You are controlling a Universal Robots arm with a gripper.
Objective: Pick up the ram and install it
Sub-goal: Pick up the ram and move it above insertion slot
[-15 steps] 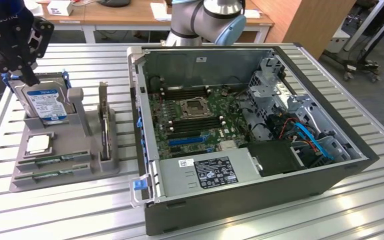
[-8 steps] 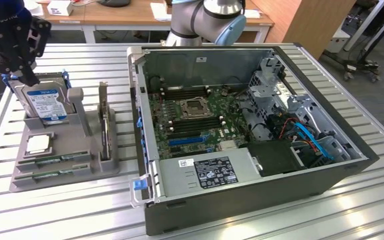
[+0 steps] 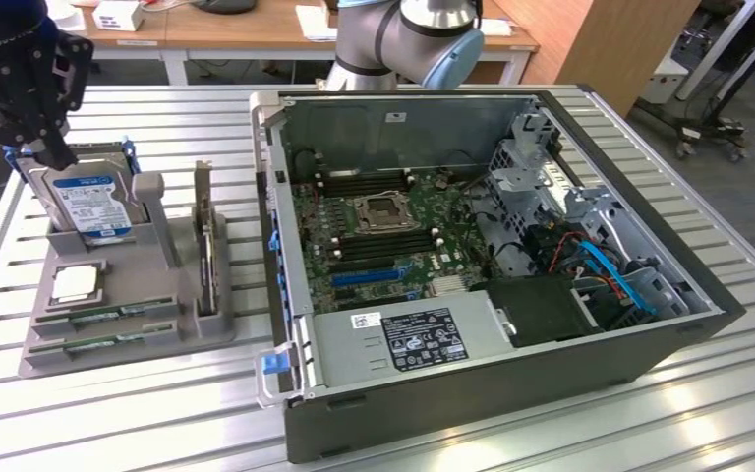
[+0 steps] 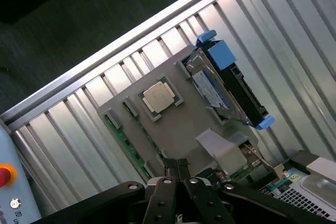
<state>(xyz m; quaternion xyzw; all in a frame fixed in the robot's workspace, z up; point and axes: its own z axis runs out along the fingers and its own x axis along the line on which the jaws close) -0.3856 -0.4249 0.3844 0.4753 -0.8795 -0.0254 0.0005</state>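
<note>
Two ram sticks, thin green boards, lie in the front slots of a grey holder, one ram stick just behind the other. In the wrist view a ram stick shows as a green strip along the holder's edge. My gripper hangs high at the exterior view's left, over the back of the holder and well above the ram. Its fingers are pressed together with nothing between them. The open computer case lies to the right, with its motherboard exposed.
The holder also carries an upright hard drive with blue rails, a square processor and a tall dark expansion card. A power supply and drive cage sit inside the case. A red button sits off the table's edge.
</note>
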